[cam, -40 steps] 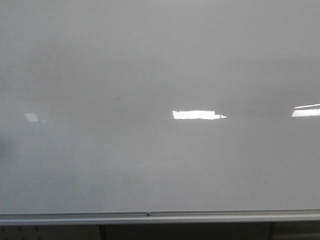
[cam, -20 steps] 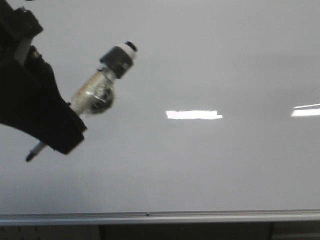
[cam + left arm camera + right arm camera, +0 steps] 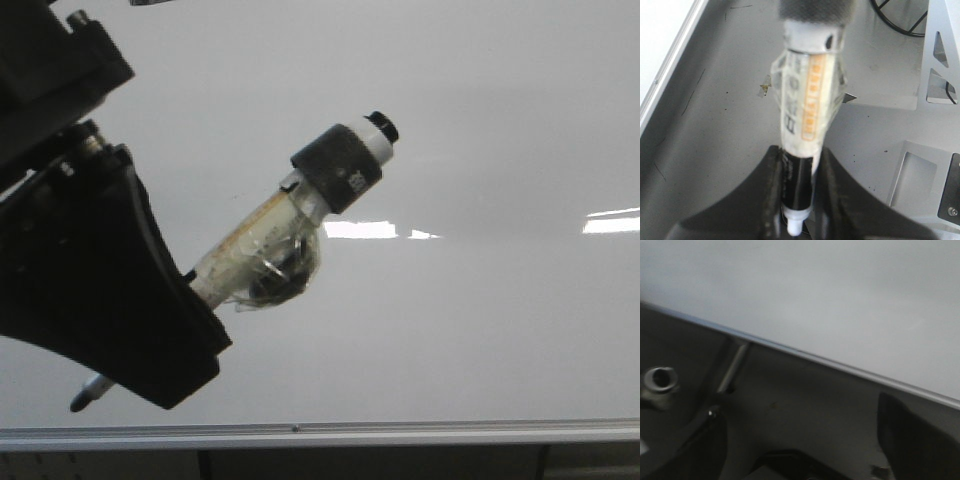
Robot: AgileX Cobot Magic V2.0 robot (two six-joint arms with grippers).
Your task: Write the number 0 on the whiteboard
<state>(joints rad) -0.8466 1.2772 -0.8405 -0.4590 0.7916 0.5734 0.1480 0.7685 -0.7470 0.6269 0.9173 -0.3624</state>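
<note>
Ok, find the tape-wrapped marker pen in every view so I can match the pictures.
Front view: the tape-wrapped marker pen slants across the left-centre, gripped in the black left gripper, writing tip low at the left.
Left wrist view: the pen runs down the middle between the fingers.
Right wrist view: not in it.
Shared landmark: the whiteboard's silver metal rail.

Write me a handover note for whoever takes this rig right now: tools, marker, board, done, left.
Left tool: shut on the marker, held tilted in front of the whiteboard, capped end up and right, thin end down and left near the rail.
Right tool: fingers apart, nothing between them, low by the board's bottom rail.
Done: marker in hand.
Left: no 0 visible on the board; the whole digit remains.
</note>
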